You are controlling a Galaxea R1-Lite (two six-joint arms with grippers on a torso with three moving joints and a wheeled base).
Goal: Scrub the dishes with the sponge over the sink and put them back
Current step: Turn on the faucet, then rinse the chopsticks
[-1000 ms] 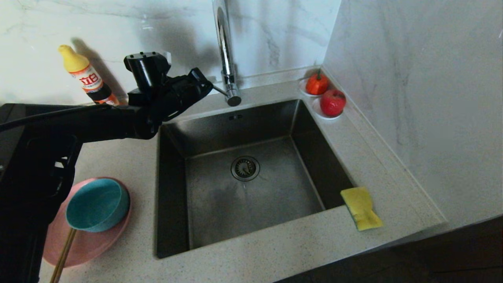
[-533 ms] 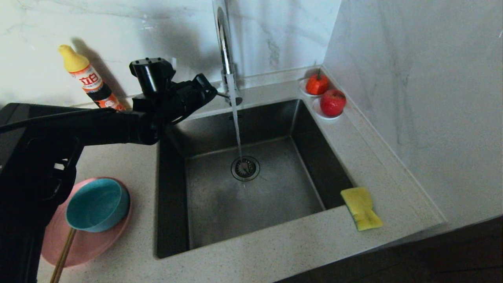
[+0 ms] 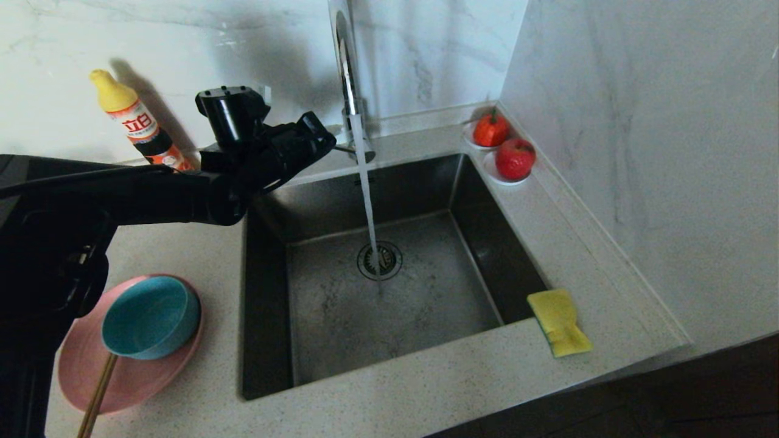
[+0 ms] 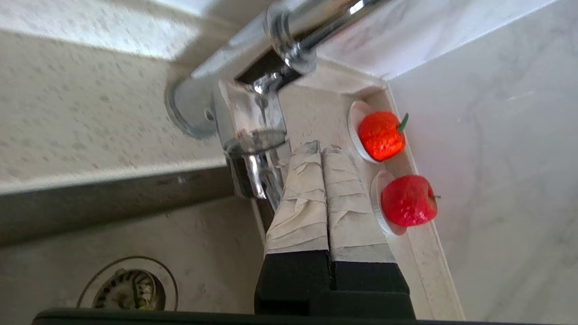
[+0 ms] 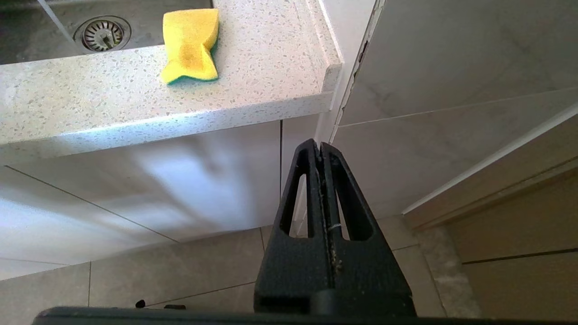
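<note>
My left gripper (image 3: 327,142) is shut and empty, its taped fingertips (image 4: 311,151) right beside the chrome tap's (image 3: 349,79) side lever (image 4: 264,187) at the back rim of the sink (image 3: 438,304). Water runs from the spout onto the drain strainer (image 3: 379,260). The teal bowl (image 3: 150,316) sits on the pink plate (image 3: 131,383) left of the sink, with the chopsticks (image 3: 97,389) lying across the plate's front. The yellow sponge (image 3: 558,322) lies on the counter at the sink's front right corner, also seen from above (image 5: 190,45). My right gripper (image 5: 319,145) hangs shut below the counter edge.
A detergent bottle (image 3: 137,121) with a yellow cap leans against the back wall behind my left arm. Two white saucers with red fruit (image 3: 515,158) stand at the back right corner. A marble wall (image 3: 639,121) bounds the counter on the right.
Water has started to flow from the tap and now falls in a full stream. My left gripper shifted slightly right toward the tap. The right arm has not moved.
</note>
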